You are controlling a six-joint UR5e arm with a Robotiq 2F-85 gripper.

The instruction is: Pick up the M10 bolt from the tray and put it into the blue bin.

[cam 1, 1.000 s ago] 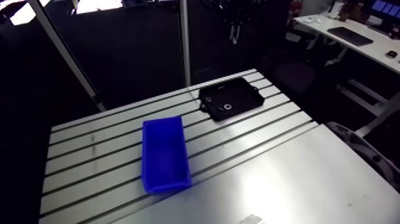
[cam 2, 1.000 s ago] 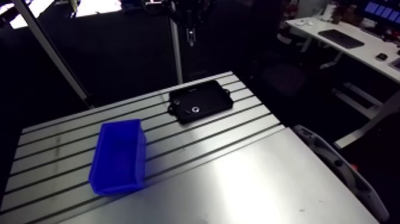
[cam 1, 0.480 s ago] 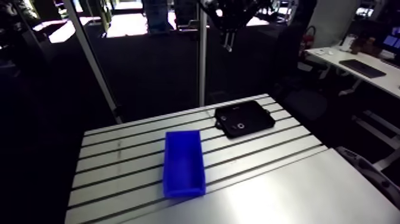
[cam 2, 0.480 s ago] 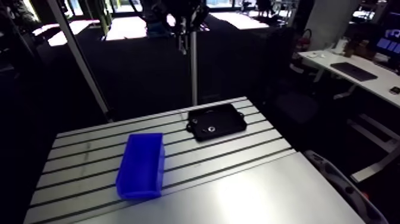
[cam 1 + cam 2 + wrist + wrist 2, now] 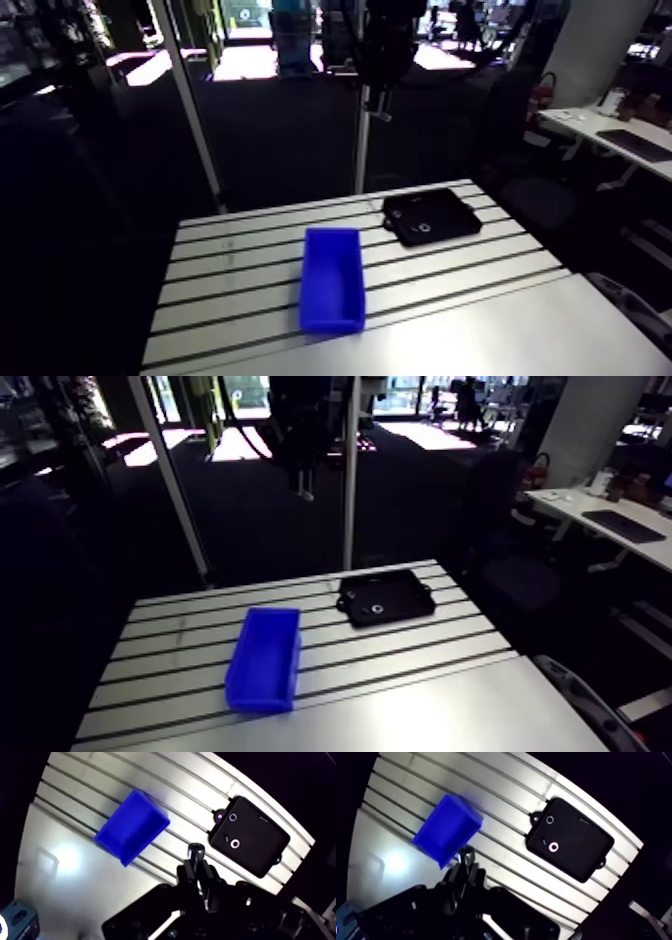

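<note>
The gripper point(image 5: 197, 864) hangs high at the arm view's top centre, its fingers closed on the bolt point(image 5: 195, 850), whose head juts past the tips. It is well above the table point(image 5: 250, 240), probably for carrying across. The bin point(image 5: 332, 275), lower centre, shows nothing inside. The tray point(image 5: 445, 205), to its right, holds two rings point(image 5: 234, 843).

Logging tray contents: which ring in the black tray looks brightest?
The white-shining metal ring nearer the flat black rectangular tray's middle; the duller grey ring lies closer to its rim.
</note>
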